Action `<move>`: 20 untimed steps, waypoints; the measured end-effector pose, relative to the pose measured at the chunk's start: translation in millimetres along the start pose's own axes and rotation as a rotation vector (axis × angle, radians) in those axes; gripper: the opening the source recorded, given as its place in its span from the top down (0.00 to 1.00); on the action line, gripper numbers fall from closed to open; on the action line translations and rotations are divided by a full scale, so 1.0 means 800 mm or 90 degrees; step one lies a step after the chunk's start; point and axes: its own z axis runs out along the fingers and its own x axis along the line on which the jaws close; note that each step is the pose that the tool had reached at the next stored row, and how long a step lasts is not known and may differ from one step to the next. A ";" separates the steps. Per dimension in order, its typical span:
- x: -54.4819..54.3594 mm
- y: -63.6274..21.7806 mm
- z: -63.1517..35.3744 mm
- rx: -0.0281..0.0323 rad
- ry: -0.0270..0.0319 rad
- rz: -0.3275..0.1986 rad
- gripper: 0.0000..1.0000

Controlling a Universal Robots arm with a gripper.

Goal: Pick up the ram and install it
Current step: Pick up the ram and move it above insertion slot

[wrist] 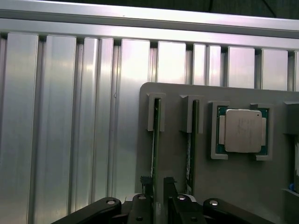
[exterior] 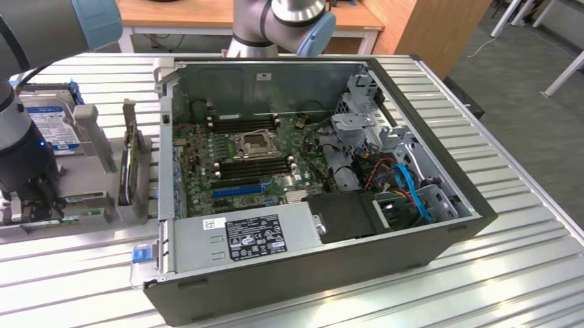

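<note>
Aluminium slats of the surface (wrist: 60, 116) lie beside a grey tray (wrist: 224, 186) in the wrist view. There the ram (wrist: 155, 135) stands on edge in a slot, a thin green strip. The tool (wrist: 157, 181) is released, one finger on either side of that stick. The neighbouring slot holds a second stick (wrist: 190, 144), then comes a silver processor chip (wrist: 243, 130). The exterior view adds the open computer case (exterior: 319, 273), towards its right, right next to the tray.

Part of ram (wrist: 156, 140) behind end effector (wrist: 158, 183)
</note>
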 end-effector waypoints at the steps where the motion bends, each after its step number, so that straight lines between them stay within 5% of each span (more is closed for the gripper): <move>1: 0.000 -0.001 0.000 0.0001 -0.0001 0.000 0.76; 20: 0.000 -0.008 0.004 0.0000 -0.0002 0.000 0.76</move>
